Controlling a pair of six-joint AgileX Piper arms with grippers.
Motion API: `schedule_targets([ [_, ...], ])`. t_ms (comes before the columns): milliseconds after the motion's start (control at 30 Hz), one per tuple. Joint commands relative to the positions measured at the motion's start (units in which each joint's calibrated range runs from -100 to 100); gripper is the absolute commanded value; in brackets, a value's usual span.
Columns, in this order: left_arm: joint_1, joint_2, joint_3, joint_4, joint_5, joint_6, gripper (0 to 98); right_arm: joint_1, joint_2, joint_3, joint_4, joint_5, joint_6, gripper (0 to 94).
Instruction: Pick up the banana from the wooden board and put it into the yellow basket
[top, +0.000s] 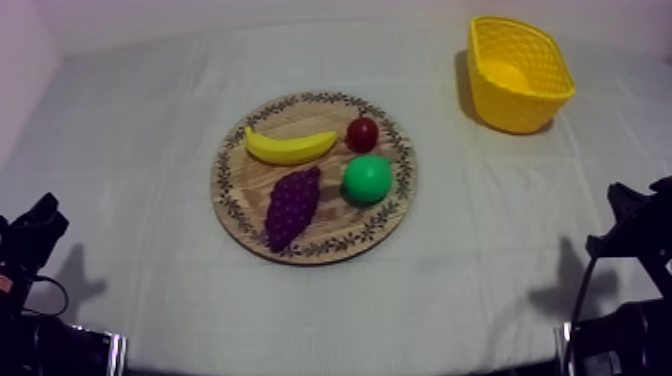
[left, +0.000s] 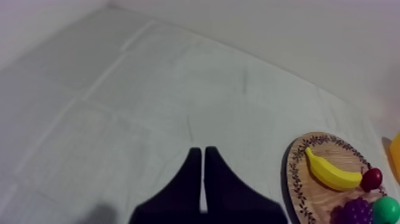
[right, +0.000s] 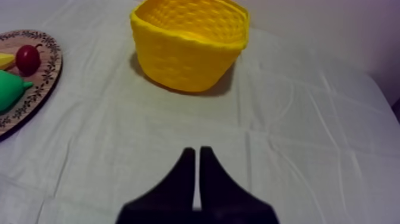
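Your two grippers sit nearest, both holding nothing: the left gripper (left: 202, 150) has its fingers pressed together in a narrow wedge over bare cloth, and the right gripper (right: 197, 150) is closed the same way, facing the yellow basket (right: 184, 59). Going down in size, the table (top: 130, 290) carries the round wooden board (top: 340, 228) at its middle, with the basket well apart at the far right. The banana (top: 290, 147) lies curved on the board's far half, its right tip just beside the small red fruit (top: 362, 133). The grapes (top: 292, 205) and the pear (top: 367, 178) sit on the near half. Expect the banana to be a light, stiff, smooth toy that may slip or roll if you pinch a tapered end. Take it across the thick middle, jaws square to its length, where it lies clear of the red fruit. You cannot tell whether the tip and the red fruit touch. The basket's floor is partly hidden by its wall. From the right wrist the board is cut off and the banana is a mere sliver.
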Motion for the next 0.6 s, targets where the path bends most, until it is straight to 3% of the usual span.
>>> schedule_targets([
  [0,0.0,0.0,0.0,-0.03,0.0,0.1,0.1,0.8,0.0,-0.1,-0.1,1.7,-10.0,0.3],
  [567,0.0,0.0,0.0,-0.03,0.0,0.0,0.1,0.3,0.0,-0.1,0.1,2.3,-9.6,0.3],
])
